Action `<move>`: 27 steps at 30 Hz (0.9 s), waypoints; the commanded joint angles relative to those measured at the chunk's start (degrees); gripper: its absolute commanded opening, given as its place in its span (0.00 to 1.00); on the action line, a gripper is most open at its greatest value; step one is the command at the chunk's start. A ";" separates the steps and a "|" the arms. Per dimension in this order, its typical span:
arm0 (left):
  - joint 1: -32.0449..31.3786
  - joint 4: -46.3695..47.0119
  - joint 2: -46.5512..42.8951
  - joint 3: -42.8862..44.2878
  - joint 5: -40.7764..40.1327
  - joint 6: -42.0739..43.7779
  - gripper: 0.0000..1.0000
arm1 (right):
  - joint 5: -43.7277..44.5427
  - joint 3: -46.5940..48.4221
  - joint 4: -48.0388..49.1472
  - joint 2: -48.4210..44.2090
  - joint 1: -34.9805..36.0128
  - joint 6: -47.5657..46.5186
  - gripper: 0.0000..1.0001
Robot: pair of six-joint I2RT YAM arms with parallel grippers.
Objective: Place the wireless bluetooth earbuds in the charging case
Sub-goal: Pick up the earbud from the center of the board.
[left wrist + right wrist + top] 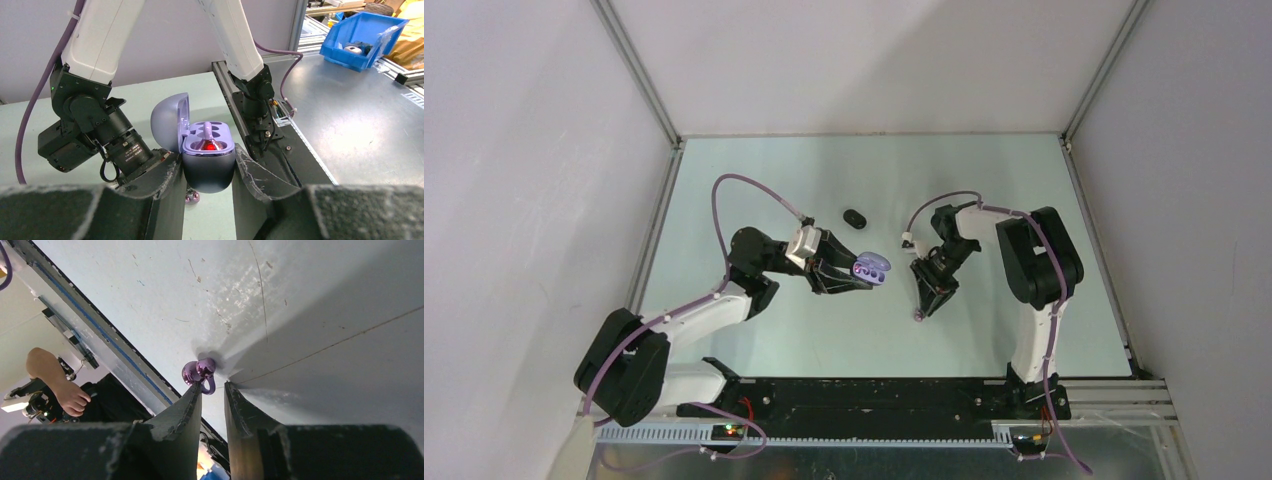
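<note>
Where 1 earbud point(200, 372) lies, the walled-in tabletop point(310, 305) looks scuffed.

light: bright, even, overhead | shadows: soft, faint on table point(754, 330) | glare: mild sheen, right wrist view | blur: near fingers point(175, 440) out of focus

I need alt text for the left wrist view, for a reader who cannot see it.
The left gripper holds an open pale purple charging case between its two dark fingers, lid raised, a red glow in one socket. Behind it, the right arm reaches down toward the table.
</note>
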 commanded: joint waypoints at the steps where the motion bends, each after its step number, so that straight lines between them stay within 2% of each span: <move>1: -0.36 2.70 -1.40 1.01 0.83 0.71 0.04 | -3.28 0.87 0.15 1.26 0.20 -0.14 0.27; 8: -0.41 2.73 -1.37 1.08 0.86 0.76 0.04 | -8.71 2.76 -1.73 3.09 0.34 -0.80 0.15; 12: -0.37 2.74 -1.43 1.00 0.95 0.80 0.04 | -10.24 3.05 -2.03 2.30 0.34 -1.22 0.11; 19: -0.43 2.76 -1.29 0.95 0.98 0.80 0.04 | -13.50 3.97 -2.67 -0.21 -0.89 -1.87 0.08; 27: -0.41 2.74 -0.89 1.00 0.96 0.89 0.04 | -8.09 3.74 -0.29 -9.23 -2.62 -1.65 0.08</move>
